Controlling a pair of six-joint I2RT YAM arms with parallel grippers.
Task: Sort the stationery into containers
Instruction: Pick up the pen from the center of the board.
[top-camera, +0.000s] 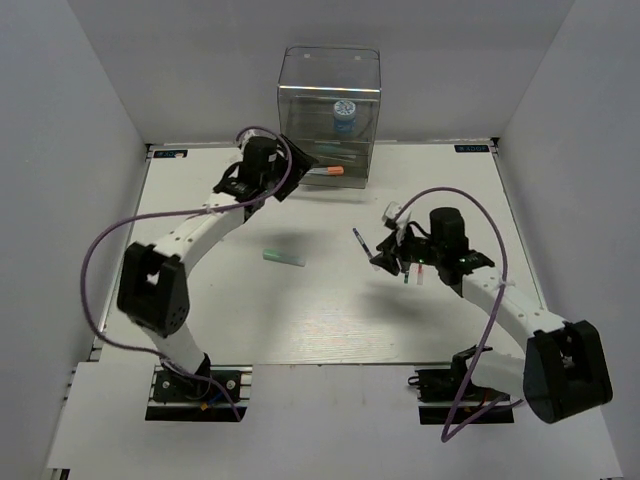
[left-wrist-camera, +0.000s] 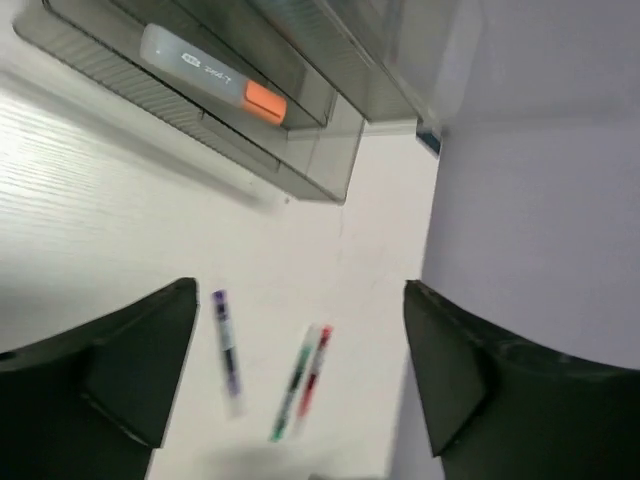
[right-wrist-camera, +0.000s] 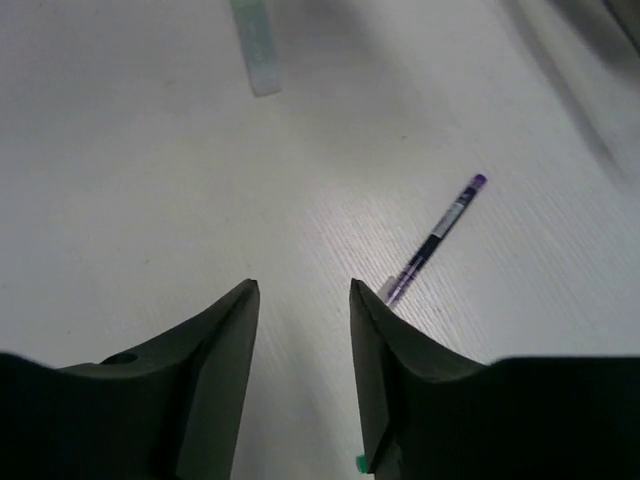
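Observation:
The clear organiser (top-camera: 329, 70) stands at the back with a blue-and-white roll (top-camera: 345, 116) in its top compartment. An orange-capped marker (left-wrist-camera: 210, 75) lies in a pulled-out grey drawer (left-wrist-camera: 300, 160). My left gripper (left-wrist-camera: 300, 290) hovers in front of that drawer, open and empty. A purple pen (right-wrist-camera: 435, 240), a green pen (left-wrist-camera: 293, 385) and a red pen (left-wrist-camera: 315, 365) lie on the table. A teal marker (top-camera: 283, 258) lies mid-table. My right gripper (right-wrist-camera: 302, 290) is over the table just right of the purple pen, open with nothing between its fingers.
White walls (top-camera: 90, 150) close in the table (top-camera: 330, 320) on the left, back and right. The organiser's open drawer juts toward the left gripper (top-camera: 300, 160). The green and red pens sit under the right wrist (top-camera: 440, 240).

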